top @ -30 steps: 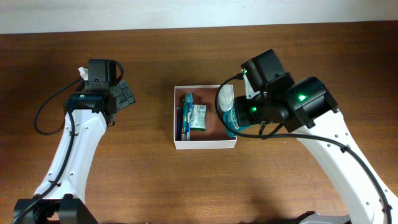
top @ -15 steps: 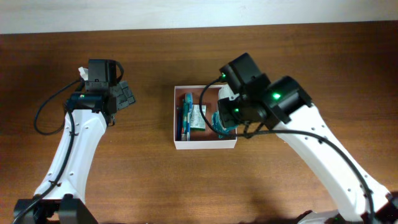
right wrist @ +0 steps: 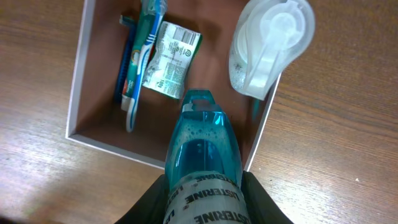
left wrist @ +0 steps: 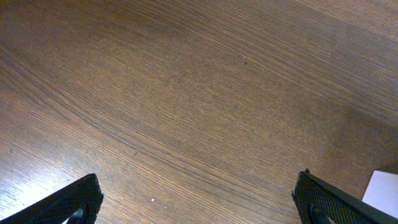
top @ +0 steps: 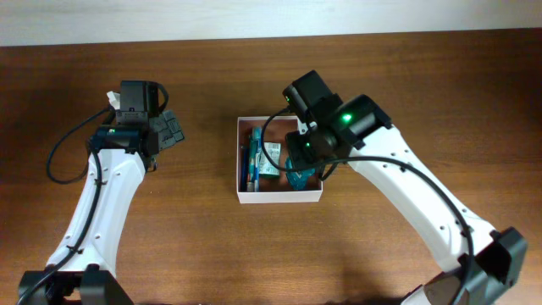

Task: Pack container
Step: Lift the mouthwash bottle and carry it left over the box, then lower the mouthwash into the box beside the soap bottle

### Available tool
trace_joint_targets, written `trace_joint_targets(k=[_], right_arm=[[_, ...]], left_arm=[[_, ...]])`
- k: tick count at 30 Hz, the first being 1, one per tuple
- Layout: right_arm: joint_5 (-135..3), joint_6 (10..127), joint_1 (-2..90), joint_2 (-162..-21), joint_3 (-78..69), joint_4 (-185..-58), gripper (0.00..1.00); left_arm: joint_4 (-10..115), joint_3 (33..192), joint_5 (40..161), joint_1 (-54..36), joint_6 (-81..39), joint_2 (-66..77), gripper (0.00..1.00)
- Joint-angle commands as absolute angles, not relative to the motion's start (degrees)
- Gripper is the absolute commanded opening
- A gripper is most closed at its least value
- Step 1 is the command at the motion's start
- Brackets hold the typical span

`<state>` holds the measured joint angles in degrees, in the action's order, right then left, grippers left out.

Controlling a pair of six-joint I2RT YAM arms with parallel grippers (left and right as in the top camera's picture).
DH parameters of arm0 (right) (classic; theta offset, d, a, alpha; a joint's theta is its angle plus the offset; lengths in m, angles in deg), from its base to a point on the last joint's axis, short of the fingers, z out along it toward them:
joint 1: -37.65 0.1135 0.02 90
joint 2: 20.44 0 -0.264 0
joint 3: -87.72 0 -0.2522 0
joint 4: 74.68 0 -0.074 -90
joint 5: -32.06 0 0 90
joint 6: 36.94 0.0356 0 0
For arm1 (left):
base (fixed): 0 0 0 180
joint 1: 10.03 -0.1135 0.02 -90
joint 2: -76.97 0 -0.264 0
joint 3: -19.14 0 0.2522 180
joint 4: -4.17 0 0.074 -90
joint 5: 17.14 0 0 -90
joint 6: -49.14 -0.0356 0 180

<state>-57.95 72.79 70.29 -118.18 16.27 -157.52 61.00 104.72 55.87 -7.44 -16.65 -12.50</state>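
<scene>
The container (top: 279,196) is a square shallow box with white walls and a reddish-brown inside, at the table's middle. My right gripper (top: 302,161) hangs over its right half, shut on a blue Listerine bottle (right wrist: 202,155) whose cap points into the box. In the right wrist view the container (right wrist: 78,81) holds a blue toothbrush and tube (right wrist: 138,56) on the left and a green-white sachet (right wrist: 169,62) in the middle. A clear white-capped bottle (right wrist: 270,43) lies at its right wall. My left gripper (top: 169,131) is open and empty, left of the box.
The left wrist view shows bare wood between the open fingers (left wrist: 199,202) and a white corner (left wrist: 382,186) at the lower right. The pale back edge of the table (top: 271,21) runs along the top.
My right arm has moved left with the blue bottle, from the container's right edge to over its inside. The left arm has not moved.
</scene>
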Motion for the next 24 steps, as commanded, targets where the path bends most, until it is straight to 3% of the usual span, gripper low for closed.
trace_joint_targets(k=[1,24], right_arm=[[-56.99,73.48,70.79,-119.44,18.15,-156.96,0.28],[-54.13,73.79,70.57,-124.34,18.15,-157.74,0.28]], left_arm=[[60.89,105.15,55.06,-7.57,-16.71,-12.08,0.99],[60.89,105.15,55.06,-7.57,-16.71,-12.08,0.99]])
